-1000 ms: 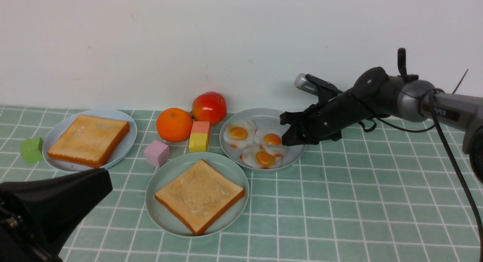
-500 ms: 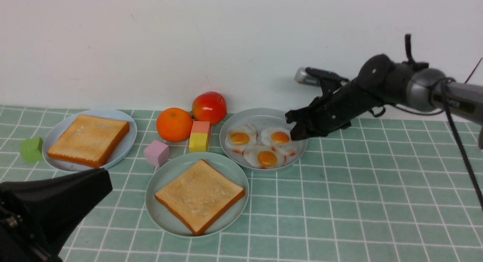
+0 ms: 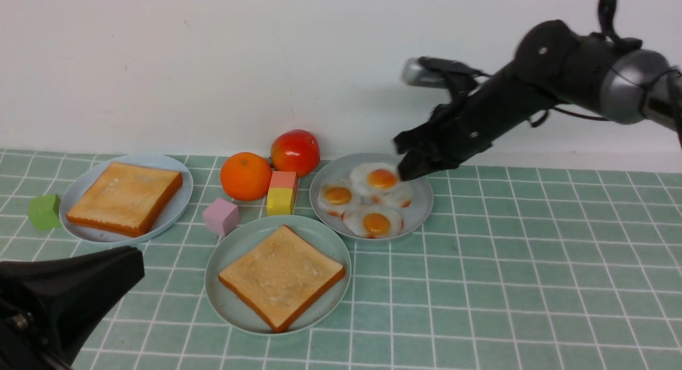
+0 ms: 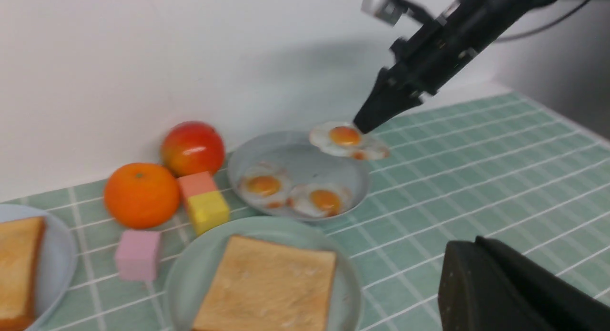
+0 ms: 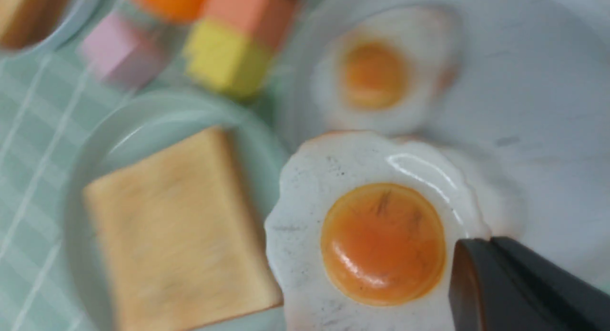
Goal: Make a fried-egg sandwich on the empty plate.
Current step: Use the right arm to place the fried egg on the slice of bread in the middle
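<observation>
The pale mint-green plate [image 3: 237, 241] sits near the front and carries one toast slice [image 3: 281, 276]. No fried-egg sandwich shows in any view. My right gripper [image 3: 406, 173] is shut on the edge of a fried egg [image 3: 379, 179] and holds it in the air above the grey plate [image 3: 422, 202]. In the right wrist view the held egg [image 5: 376, 235] fills the middle, pinched at my right gripper [image 5: 469, 247]. Two more eggs [image 3: 338, 195] lie on the grey plate. My left gripper [image 3: 136, 263] hovers at the front left, shut on nothing.
A pale-blue plate [image 3: 178, 207] at the left holds a second toast slice [image 3: 125, 196]. Behind the mint plate stand an orange [image 3: 246, 175], a red fruit [image 3: 295, 151], a yellow-and-orange block [image 3: 281, 193] and a pink cube [image 3: 220, 216]. A green cube [image 3: 45, 211] sits far left. The wall is close behind.
My right gripper has risen and drifted slightly left, lifting one fried egg off the grey plate. The left gripper has sunk a little.
</observation>
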